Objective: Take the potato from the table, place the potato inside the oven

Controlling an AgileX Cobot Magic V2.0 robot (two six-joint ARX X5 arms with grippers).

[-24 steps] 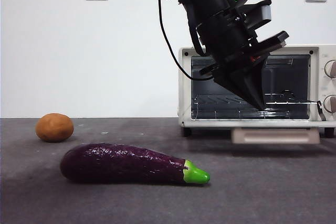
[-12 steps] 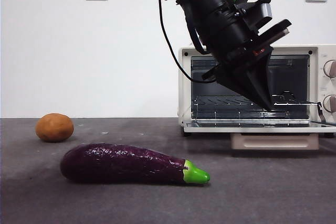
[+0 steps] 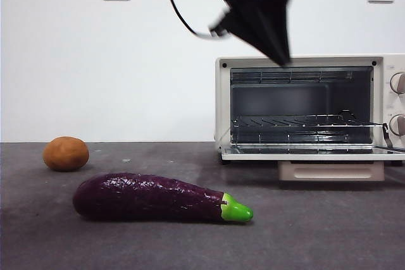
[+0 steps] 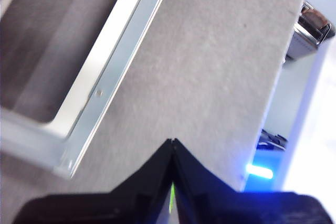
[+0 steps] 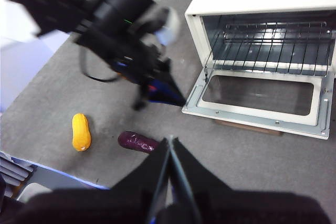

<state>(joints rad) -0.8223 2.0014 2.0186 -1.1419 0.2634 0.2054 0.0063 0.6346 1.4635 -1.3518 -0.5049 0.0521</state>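
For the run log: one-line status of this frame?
oven door open | potato on table, untouched | left gripper shut, in front of oven | right gripper shut

You see the potato (image 3: 66,153), small, rounded and orange-brown, resting on the dark grey worktop (image 3: 316,232) at its far left. The cream-white oven (image 3: 304,107) stands well apart on the right, door folded down flat, wire rack bare inside.

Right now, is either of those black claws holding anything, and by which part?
No, both are empty. The left gripper, jaws shut, hangs in front of the open oven; the potato lies untouched on the table.
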